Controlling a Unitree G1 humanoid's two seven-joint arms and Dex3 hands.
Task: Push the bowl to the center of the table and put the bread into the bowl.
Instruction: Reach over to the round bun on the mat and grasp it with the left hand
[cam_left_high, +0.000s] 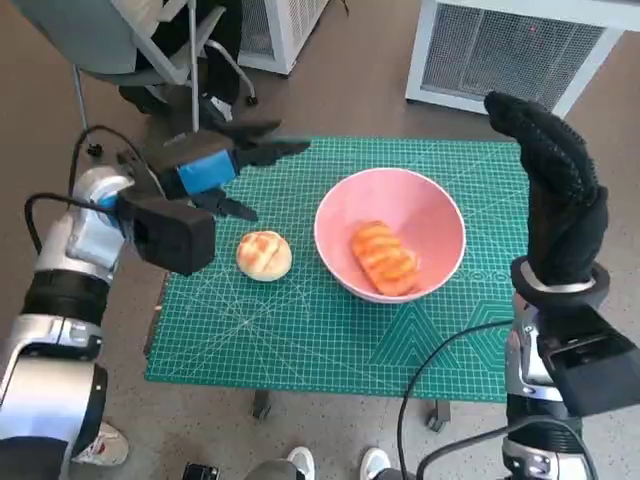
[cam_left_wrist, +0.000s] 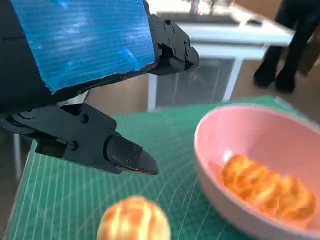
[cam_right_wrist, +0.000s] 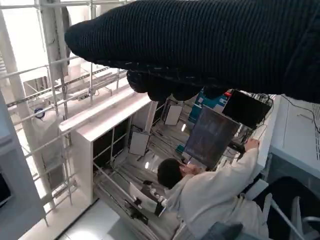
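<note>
- The mat (cam_left_high: 300, 330), green and gridded, covers the table; everything of mine sits on it.
- The bowl (cam_left_high: 440, 215), pink and smooth, stands about mid-mat, slightly right. I judge it stiff and light, likely to slide easily on the mat, so any further nudge belongs low on its wall, not the rim, or it may tip.
- My right hand (cam_left_high: 555, 190), gloved, stands raised just right of the bowl, off the mat, fingers straight up and holding nothing.
- My left hand (cam_left_high: 215, 170) hovers over the mat's far left corner, fingers spread apart, nothing between them.
- One loaf (cam_left_high: 384, 257), long and orange-glazed, already lies inside the bowl, toward its near side.
- The bun (cam_left_high: 264, 254), round and golden, lies on the mat just left of the bowl, not touching it, near and right of my left hand. It looks soft, light and easily crushed, its crust perhaps a little slick; I would close gently around its sides at the widest part, not pinch the top.
- The left wrist view alone shows my black fingertips (cam_left_wrist: 135, 160) poised above the bun (cam_left_wrist: 134, 220) with a clear gap, and the loaf's ridged crust (cam_left_wrist: 270, 187) up close.
- The head view alone gives the whole layout: bowl against mat, both hands at once.
- The right wrist view shows neither bowl nor bread, only my glove (cam_right_wrist: 210, 45) and a person (cam_right_wrist: 215, 195) at a screen.
</note>
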